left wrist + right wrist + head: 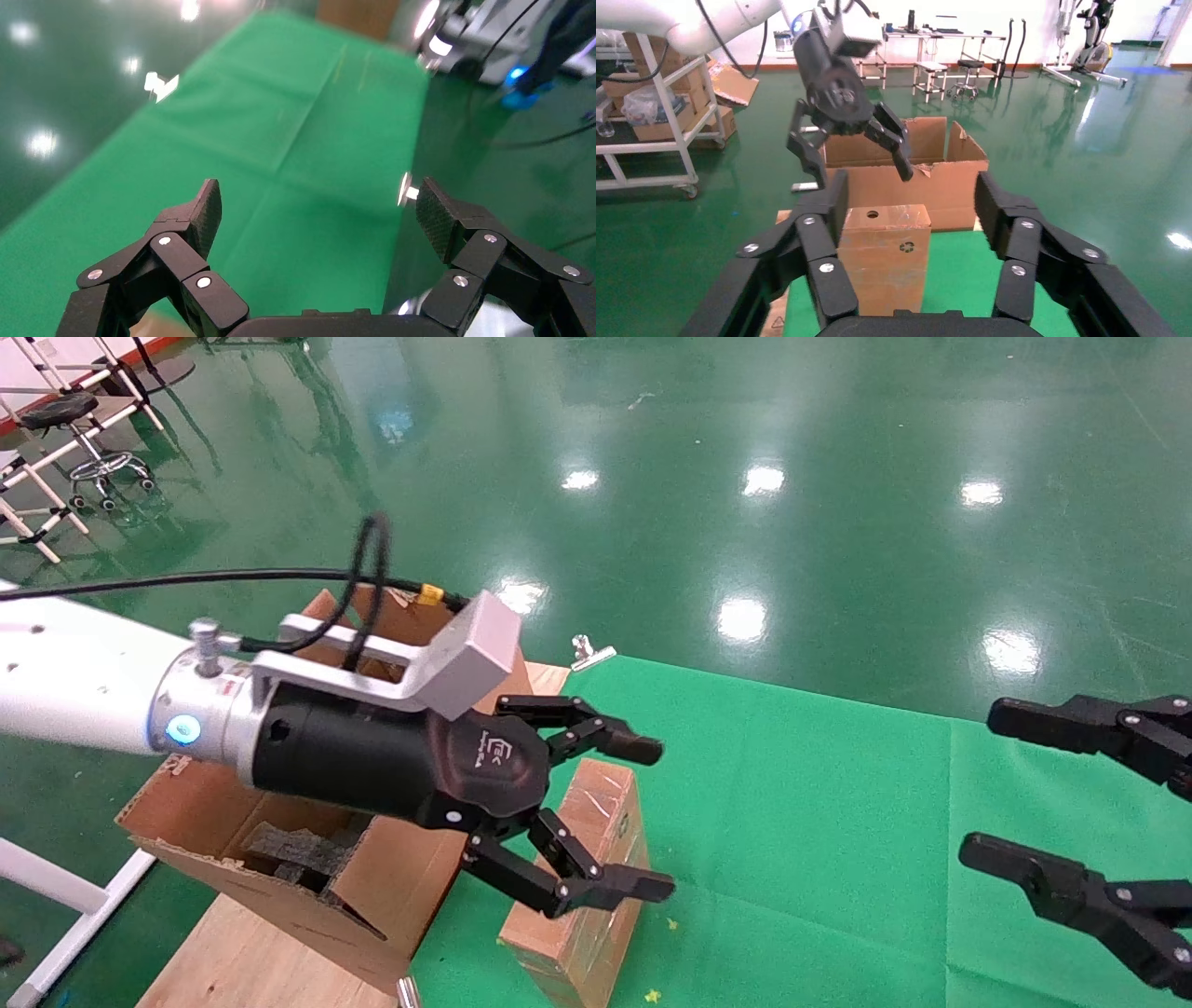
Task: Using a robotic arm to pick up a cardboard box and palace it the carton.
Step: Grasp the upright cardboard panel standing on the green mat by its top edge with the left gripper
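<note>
The small taped cardboard box (596, 868) stands on the green cloth, right beside the big torn carton (233, 803), which holds black foam (289, 854). The white robotic arm's left gripper (652, 817) hovers just above the box, open, with nothing between its fingers. The right wrist view shows that gripper (852, 151) clear above the box (884, 260), with the carton (926, 182) behind it. In the left wrist view the left gripper (320, 203) spreads wide over green cloth. My right gripper (978, 784) is closing at the right edge and faces the box; it appears as (910, 196) in its own view.
A green cloth (819, 822) covers the table, and bare wood (242, 952) shows under the carton. A metal clip (591, 652) holds the cloth's far edge. Past the table lie glossy green floor, a stool (93, 458) and a rack of shelves (659, 126).
</note>
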### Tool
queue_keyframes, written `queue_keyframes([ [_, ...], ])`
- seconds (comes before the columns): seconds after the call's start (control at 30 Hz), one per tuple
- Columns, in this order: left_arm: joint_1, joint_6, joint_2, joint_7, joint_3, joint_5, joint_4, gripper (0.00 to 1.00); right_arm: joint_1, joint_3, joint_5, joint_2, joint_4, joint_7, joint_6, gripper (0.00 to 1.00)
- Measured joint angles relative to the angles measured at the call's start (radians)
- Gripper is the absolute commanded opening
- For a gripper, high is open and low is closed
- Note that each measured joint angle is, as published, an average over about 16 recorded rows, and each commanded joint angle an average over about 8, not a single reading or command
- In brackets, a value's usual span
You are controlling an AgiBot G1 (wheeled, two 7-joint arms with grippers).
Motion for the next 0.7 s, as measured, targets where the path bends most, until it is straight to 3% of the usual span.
queue_keyframes([
  [0.3,-0.104,0.014,0.006,-0.101,0.107,0.119,0.017,1.00,0.000,0.000,0.000,0.000,0.000,0.000,0.000,0.00],
  [0.7,-0.182,0.006,0.016,-0.213,0.174,0.192,0.025,1.00,0.000,0.000,0.000,0.000,0.000,0.000,0.000,0.00],
])
